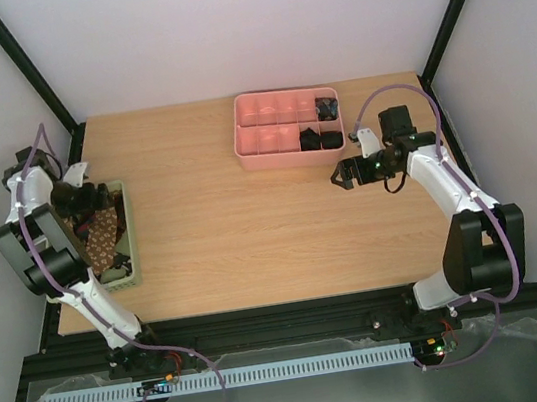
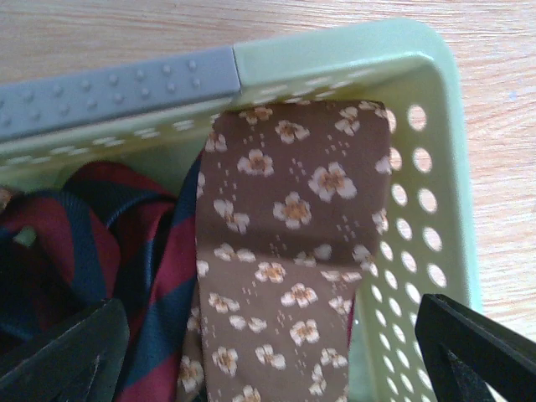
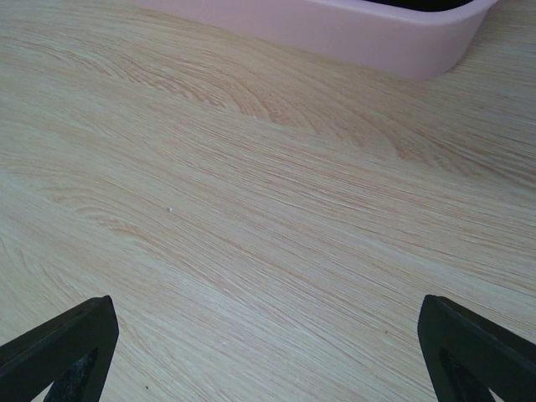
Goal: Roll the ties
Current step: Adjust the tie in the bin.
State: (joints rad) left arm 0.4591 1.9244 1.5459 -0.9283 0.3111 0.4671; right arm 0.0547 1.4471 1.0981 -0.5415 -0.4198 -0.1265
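At the table's near left, the left gripper (image 1: 84, 202) hangs over a pale green slotted plastic basket (image 1: 132, 244), its jaws spread wide with nothing pinched between them. In the wrist view the black fingertips (image 2: 71, 347) sit either side of a long brown fabric necktie printed with small pale flowers (image 2: 289, 251), which lies inside the basket (image 2: 419, 75). This brown tie is flat and broad, running straight up the frame. Its wide end rests against the basket's corner wall. From above, its long axis follows the basket's long side, near to far. Beside it, partly under its left edge, a red and navy striped tie (image 2: 126, 268) lies bunched.

Further out on the right, the right gripper (image 1: 338, 178) is above the bare light wooden table (image 3: 251, 209), jaws also spread and holding nothing.

Just beyond it stands a pink compartmented plastic tray (image 1: 251, 153); three small dark coiled ties (image 1: 308, 139) sit in its right-hand compartments
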